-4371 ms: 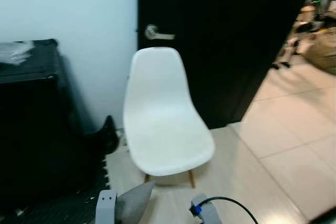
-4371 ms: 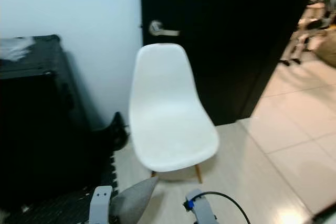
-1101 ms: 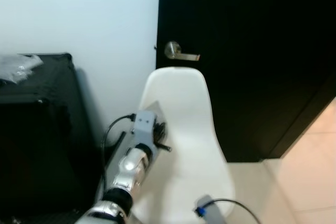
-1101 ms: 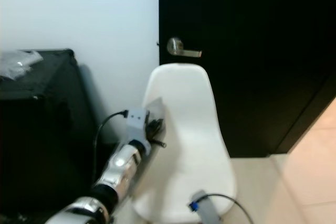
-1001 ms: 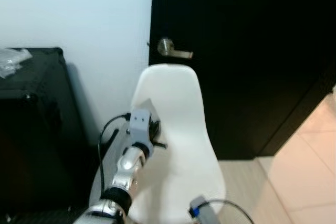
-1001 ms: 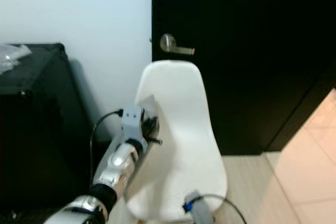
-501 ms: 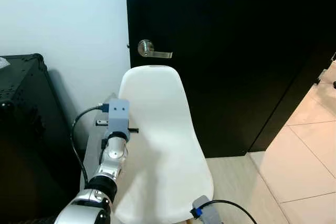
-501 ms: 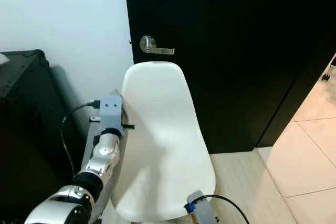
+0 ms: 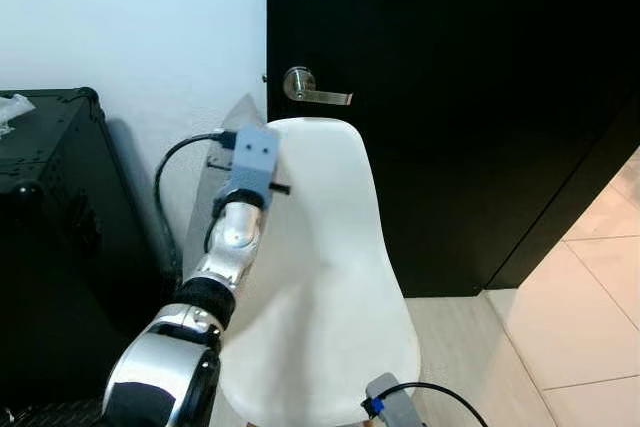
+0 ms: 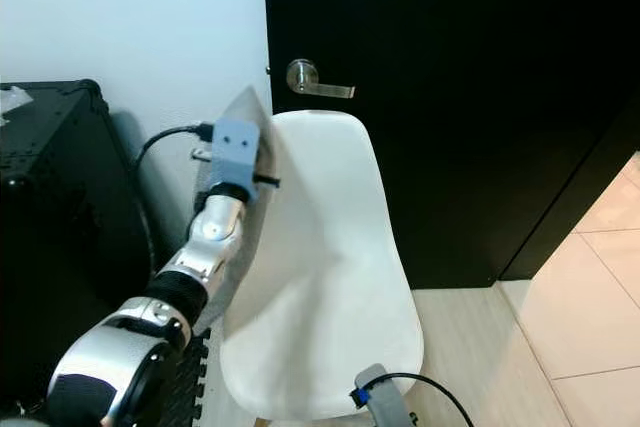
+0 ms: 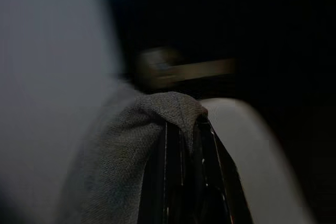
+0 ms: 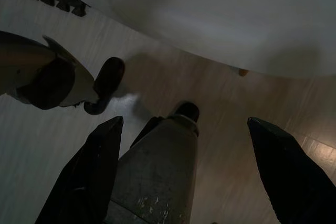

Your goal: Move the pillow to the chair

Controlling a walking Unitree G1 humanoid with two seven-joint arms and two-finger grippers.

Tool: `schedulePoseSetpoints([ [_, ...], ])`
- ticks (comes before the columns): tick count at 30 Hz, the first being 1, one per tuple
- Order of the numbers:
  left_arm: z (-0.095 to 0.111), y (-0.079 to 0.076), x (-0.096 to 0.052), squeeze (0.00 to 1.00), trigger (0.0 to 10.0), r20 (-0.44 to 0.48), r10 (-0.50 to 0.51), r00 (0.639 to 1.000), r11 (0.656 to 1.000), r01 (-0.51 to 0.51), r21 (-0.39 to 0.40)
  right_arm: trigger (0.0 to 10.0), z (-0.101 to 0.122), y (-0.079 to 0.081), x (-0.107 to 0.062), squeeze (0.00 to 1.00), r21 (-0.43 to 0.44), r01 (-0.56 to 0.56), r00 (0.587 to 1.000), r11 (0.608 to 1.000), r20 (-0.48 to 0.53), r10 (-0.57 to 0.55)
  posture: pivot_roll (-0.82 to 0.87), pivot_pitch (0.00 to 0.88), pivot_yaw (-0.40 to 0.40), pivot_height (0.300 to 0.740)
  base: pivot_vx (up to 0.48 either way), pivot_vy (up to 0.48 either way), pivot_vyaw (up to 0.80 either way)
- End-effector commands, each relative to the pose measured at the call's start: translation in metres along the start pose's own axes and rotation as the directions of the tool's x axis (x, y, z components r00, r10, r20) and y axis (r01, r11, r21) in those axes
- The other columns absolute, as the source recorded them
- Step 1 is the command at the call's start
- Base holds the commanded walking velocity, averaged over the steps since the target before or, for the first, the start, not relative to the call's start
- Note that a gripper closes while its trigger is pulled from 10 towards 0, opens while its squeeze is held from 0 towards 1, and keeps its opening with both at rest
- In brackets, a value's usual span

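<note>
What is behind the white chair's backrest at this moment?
Behind the white chair stands a black door with its metal lever handle just above the backrest, beside a white wall. The left gripper lifts the grey pillow at the backrest's edge, hiding the wall there.

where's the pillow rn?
The grey pillow is held up in the left pincer, at the left edge of the white chair backrest, just below the door handle.
</note>
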State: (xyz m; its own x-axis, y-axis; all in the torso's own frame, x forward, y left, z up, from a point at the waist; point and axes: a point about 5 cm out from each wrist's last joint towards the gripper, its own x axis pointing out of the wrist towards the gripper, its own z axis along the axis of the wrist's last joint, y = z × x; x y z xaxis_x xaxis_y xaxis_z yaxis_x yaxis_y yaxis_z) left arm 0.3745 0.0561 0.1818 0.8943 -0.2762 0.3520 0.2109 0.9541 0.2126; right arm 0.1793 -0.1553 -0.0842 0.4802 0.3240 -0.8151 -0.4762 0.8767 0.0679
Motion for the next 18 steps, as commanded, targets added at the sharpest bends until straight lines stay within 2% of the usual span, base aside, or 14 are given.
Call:
schedulePoseSetpoints([
  [1,0.009,-0.022,0.001,0.00,10.0,0.060,-0.112,0.992,0.994,0.112,0.006,10.0,-0.003,0.000,-0.001,0.00,-0.012,0.006,1.000,1.000,-0.006,-0.006,-0.06,0.000,-0.044,0.740,0.000,0.000,0.00],
  [2,0.000,-0.039,-0.008,0.00,10.0,0.028,-0.184,0.983,0.983,0.184,-0.016,10.0,-0.004,0.000,-0.001,0.00,-0.016,0.011,1.000,1.000,-0.008,-0.011,-0.06,0.000,-0.041,0.740,0.000,0.000,0.00],
  [4,-0.025,-0.071,-0.036,0.00,10.0,-0.067,-0.335,0.940,0.939,0.338,0.053,10.0,-0.005,0.000,-0.001,0.00,-0.025,0.017,1.000,1.000,-0.012,-0.018,-0.06,0.000,-0.040,0.740,0.000,0.000,0.00],
  [6,-0.042,-0.083,-0.056,0.00,10.0,-0.139,-0.396,0.908,0.905,0.411,0.106,10.0,-0.006,0.001,-0.001,0.00,-0.029,0.020,1.000,0.999,-0.015,-0.021,-0.07,0.000,-0.038,0.740,0.000,0.000,0.00],
  [7,-0.042,-0.083,-0.056,0.00,10.0,-0.139,-0.396,0.908,0.905,0.411,0.106,10.0,-0.006,0.001,-0.001,0.00,-0.029,0.020,1.000,0.999,-0.015,-0.021,-0.07,0.000,-0.038,0.740,0.000,0.000,0.00],
  [8,-0.062,-0.083,-0.075,0.00,10.0,-0.233,-0.392,0.890,0.893,0.429,0.136,10.0,-0.008,0.001,-0.001,0.00,-0.037,0.026,0.999,0.999,-0.023,-0.027,-0.07,0.000,-0.035,0.740,0.000,0.000,0.00],
  [9,-0.062,-0.083,-0.075,0.00,10.0,-0.233,-0.392,0.890,0.893,0.429,0.136,10.0,-0.008,0.001,-0.001,0.00,-0.037,0.026,0.999,0.999,-0.023,-0.027,-0.07,0.000,-0.035,0.740,0.000,0.000,0.00],
  [10,-0.071,-0.081,-0.083,0.00,10.0,-0.275,-0.387,0.880,0.886,0.438,0.156,10.0,-0.009,0.002,-0.001,0.00,-0.037,0.028,0.999,0.999,-0.025,-0.029,-0.07,0.000,-0.035,0.740,0.000,0.000,0.00],
  [11,-0.086,-0.072,-0.096,0.00,10.0,-0.353,-0.352,0.867,0.863,0.446,0.237,10.0,-0.012,0.002,-0.002,0.00,-0.036,0.038,0.998,0.999,-0.041,-0.039,-0.07,0.000,-0.036,0.740,0.000,0.000,0.00],
  [12,-0.091,-0.068,-0.100,0.00,10.0,-0.378,-0.337,0.862,0.849,0.452,0.273,10.0,-0.013,0.002,-0.002,0.00,-0.035,0.040,0.998,0.999,-0.045,-0.041,-0.07,0.000,-0.036,0.740,0.000,0.000,0.00],
  [15,-0.099,-0.055,-0.104,0.00,10.0,-0.416,-0.286,0.863,0.842,0.434,0.321,10.0,-0.015,0.002,-0.002,0.00,-0.034,0.039,0.998,0.999,-0.049,-0.041,-0.08,0.000,-0.037,0.740,0.000,0.000,0.00],
  [16,-0.099,-0.055,-0.104,0.00,10.0,-0.416,-0.286,0.863,0.842,0.434,0.321,10.0,-0.015,0.002,-0.002,0.00,-0.034,0.039,0.998,0.999,-0.049,-0.041,-0.08,0.000,-0.037,0.740,0.000,0.000,0.00],
  [17,-0.103,-0.040,-0.105,0.00,10.0,-0.440,-0.216,0.871,0.845,0.393,0.363,10.0,-0.016,0.003,-0.002,0.00,-0.037,0.041,0.998,0.998,-0.055,-0.043,-0.08,0.000,-0.038,0.740,0.000,0.000,0.00],
  [18,-0.105,-0.033,-0.104,0.00,10.0,-0.446,-0.180,0.877,0.843,0.372,0.390,10.0,-0.017,0.002,-0.002,0.00,-0.037,0.043,0.997,0.998,-0.061,-0.045,-0.07,0.000,-0.039,0.740,0.000,0.000,0.00],
])
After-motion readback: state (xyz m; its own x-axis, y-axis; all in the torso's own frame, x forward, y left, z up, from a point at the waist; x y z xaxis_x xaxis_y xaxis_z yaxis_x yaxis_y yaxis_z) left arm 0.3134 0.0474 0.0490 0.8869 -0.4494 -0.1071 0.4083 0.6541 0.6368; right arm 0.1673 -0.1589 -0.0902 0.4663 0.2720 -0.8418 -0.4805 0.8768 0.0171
